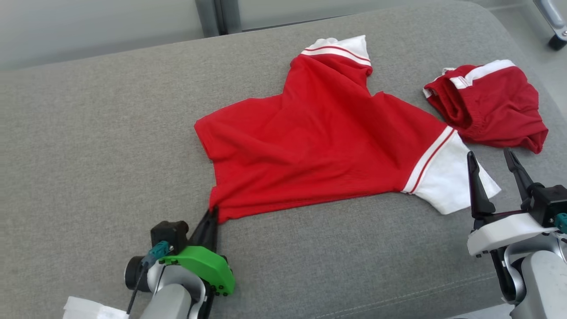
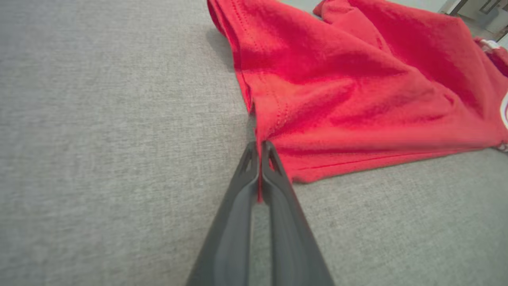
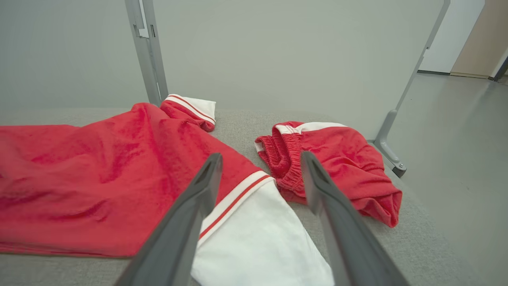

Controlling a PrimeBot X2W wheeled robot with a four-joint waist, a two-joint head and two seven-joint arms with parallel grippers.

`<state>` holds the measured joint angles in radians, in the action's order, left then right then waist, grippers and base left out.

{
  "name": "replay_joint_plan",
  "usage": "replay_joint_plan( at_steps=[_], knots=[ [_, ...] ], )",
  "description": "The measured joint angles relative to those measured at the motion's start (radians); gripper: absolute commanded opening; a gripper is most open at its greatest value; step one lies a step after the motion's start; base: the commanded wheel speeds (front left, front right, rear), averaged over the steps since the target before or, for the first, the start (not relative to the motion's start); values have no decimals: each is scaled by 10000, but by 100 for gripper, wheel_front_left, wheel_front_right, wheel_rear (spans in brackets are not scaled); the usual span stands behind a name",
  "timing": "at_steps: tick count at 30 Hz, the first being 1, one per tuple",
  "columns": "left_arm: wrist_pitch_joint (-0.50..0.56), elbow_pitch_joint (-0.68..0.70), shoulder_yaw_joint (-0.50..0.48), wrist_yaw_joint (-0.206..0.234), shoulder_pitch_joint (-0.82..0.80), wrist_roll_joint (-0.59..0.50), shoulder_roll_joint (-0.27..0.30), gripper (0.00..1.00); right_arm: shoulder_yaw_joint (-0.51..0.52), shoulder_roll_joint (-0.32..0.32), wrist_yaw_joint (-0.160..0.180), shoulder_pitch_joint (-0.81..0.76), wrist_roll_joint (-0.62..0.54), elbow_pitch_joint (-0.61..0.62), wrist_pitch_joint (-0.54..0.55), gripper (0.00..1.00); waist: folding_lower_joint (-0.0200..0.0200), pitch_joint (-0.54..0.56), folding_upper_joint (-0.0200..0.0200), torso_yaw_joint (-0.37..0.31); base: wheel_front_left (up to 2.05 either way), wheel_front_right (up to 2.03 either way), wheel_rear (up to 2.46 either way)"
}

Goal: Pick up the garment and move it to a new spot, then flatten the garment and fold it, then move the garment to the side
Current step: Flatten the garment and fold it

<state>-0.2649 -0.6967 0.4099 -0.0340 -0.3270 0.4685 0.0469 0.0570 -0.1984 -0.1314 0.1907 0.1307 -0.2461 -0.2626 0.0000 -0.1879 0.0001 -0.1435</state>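
The garment is a red shirt with white, red-striped sleeves, spread loosely with wrinkles on a grey cushion. My left gripper is shut on the shirt's near left hem corner; in the left wrist view red cloth shows pinched between the closed fingers of the gripper. My right gripper stands open just beyond the white sleeve at the shirt's right end. In the right wrist view its fingers hover above that sleeve, holding nothing.
Crumpled red shorts with a white band lie at the right, close to the sleeve. A metal frame foot stands on the floor past the cushion's right edge. The cushion's front seam runs near my arms.
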Motion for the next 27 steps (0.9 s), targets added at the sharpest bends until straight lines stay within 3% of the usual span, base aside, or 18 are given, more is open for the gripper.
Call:
replay_joint_plan(
  at_steps=[7,16,17,18,27],
  knots=[
    [6,38,-1559,-6,230,-1057,495,0,-31,151,0,-113,104,-242,0,100,0,231,0,560,0,0,0],
    [6,-637,-2723,-100,245,-1812,1160,0,-178,290,0,-119,205,-577,0,100,0,514,0,1149,0,0,0],
    [6,-750,-2784,-105,245,-1870,1172,23,-182,290,0,-119,213,-625,0,100,0,554,0,1175,0,0,0],
    [6,-832,-2838,-109,248,-1925,1164,100,-190,288,0,-123,236,-660,0,100,0,591,0,1195,0,0,0],
    [6,-516,-3590,-134,1074,-2261,581,100,-232,483,0,-414,290,-869,0,100,0,1087,0,1210,0,0,0]
  ],
)
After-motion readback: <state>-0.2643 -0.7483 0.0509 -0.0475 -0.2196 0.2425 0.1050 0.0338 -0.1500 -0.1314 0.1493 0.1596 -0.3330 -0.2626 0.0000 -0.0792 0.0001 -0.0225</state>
